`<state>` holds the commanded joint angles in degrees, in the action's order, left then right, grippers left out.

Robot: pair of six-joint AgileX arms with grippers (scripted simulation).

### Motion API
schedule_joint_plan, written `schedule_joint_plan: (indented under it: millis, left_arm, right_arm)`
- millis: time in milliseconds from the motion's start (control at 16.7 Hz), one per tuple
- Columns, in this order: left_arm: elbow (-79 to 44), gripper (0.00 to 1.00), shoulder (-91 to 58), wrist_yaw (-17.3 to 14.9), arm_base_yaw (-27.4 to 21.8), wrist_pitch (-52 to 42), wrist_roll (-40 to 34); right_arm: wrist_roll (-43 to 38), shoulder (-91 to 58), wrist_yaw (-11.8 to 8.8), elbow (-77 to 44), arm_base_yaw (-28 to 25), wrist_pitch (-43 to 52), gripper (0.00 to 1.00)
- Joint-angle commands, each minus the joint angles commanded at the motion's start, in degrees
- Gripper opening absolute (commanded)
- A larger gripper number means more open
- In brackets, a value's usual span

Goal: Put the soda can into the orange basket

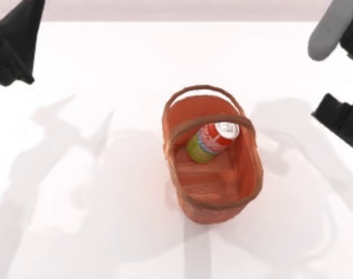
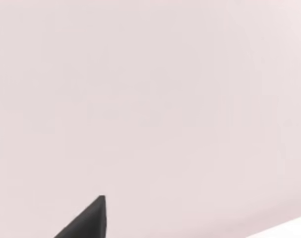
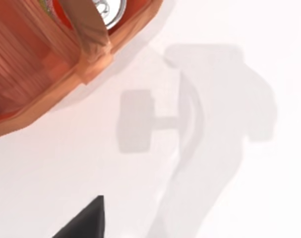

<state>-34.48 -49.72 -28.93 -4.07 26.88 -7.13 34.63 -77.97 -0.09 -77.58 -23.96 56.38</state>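
Note:
The soda can (image 1: 214,139) lies tilted inside the orange basket (image 1: 256,174) at the table's middle, its silver top toward the right wall, under one arched handle. Nothing is holding it. My right gripper (image 1: 341,120) hangs at the right edge of the top view, well apart from the basket, open and empty. In the right wrist view, one dark fingertip (image 3: 90,220) shows over bare table, with the basket's rim (image 3: 93,62) and the can's silver top (image 3: 109,9) in the corner. My left gripper (image 1: 13,53) is parked at the far left corner, open.
The white table (image 1: 77,221) lies all round the basket, crossed by the arms' grey shadows. The left wrist view shows only a pale surface and one dark fingertip (image 2: 93,220).

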Motion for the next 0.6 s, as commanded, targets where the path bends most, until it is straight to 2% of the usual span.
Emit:
schedule_joint_plan:
  millis: [180, 360, 600]
  left_arm:
    - [9.9, 1.0, 17.2, 9.8, 2.2, -8.4, 1.1]
    - [19.8, 1.0, 31.6, 18.2, 3.7, -16.1, 2.9]
    - [30.2, 1.0, 45.0, 26.0, 4.9, -23.8, 5.7]
  right_arm:
    - [7.8, -19.0, -0.1, -18.9, -5.4, 12.5, 1.0]
    - [14.5, -34.7, 0.0, -35.2, -10.0, 23.0, 1.0]
    - [20.8, -48.1, 0.2, -49.9, -14.4, 32.3, 1.0]
